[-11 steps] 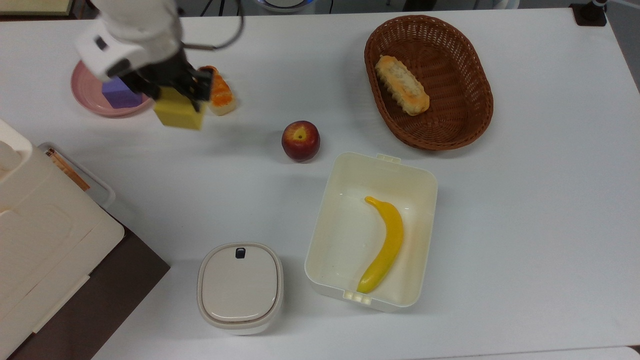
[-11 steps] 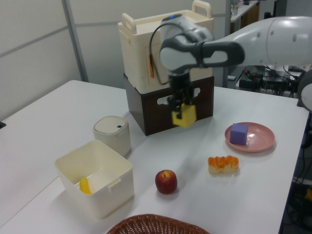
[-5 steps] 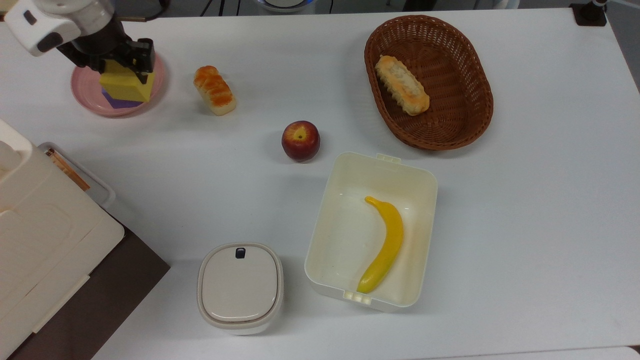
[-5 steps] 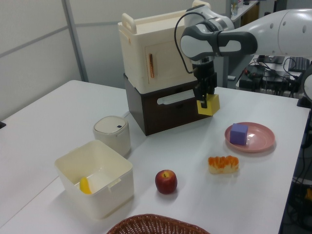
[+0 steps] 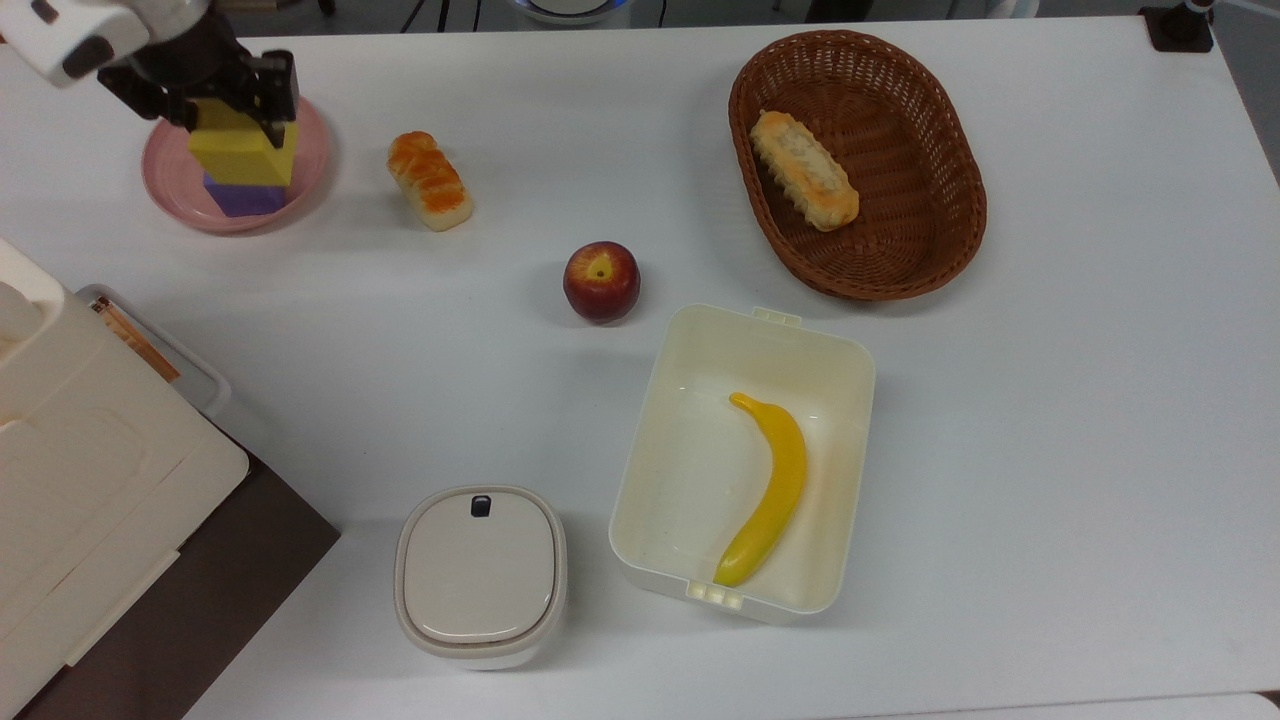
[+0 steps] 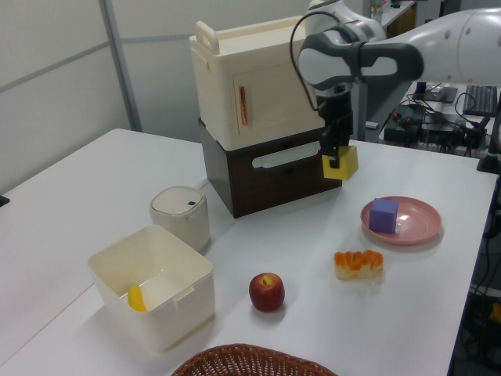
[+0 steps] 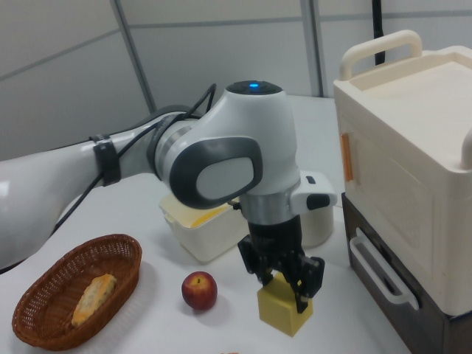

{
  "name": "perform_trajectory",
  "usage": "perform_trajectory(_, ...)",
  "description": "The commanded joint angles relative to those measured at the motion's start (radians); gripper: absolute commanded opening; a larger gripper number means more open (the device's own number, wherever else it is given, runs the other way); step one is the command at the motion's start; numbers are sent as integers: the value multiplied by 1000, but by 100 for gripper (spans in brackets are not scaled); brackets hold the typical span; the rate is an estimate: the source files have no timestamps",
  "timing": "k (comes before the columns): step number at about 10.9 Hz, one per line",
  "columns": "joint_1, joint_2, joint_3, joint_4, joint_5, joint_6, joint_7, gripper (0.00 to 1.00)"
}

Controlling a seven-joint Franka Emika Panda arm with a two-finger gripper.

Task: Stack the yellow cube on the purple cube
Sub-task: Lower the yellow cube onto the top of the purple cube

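Top view: the hand (image 5: 215, 98) and the yellow cube (image 5: 243, 152) beneath it cover most of the purple cube (image 5: 243, 198) and part of the pink plate (image 5: 170, 195). Whether the cubes touch cannot be told. Right view: arm cropped at the right view's left edge.

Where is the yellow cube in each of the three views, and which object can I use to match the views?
Top view: the yellow cube is at upper left, held by the gripper over the pink plate.
Left view: upper right of centre, in front of the brown drawer box.
Right view: bottom centre, under the gripper.
Shared landmark: the red apple.
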Motion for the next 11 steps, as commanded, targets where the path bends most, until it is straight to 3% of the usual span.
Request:
perform_trajectory(1, -4, -157, -2, -224, -16, 118, -71, 7)
perform_trajectory(3, -42, -168, -2, -292, -18, 166, -117, 7)
perform_trajectory(6, -74, -94, -2, -280, -21, 180, -148, 8)
perform_trajectory(11, -151, -50, -2, -280, -61, 200, -257, 10)
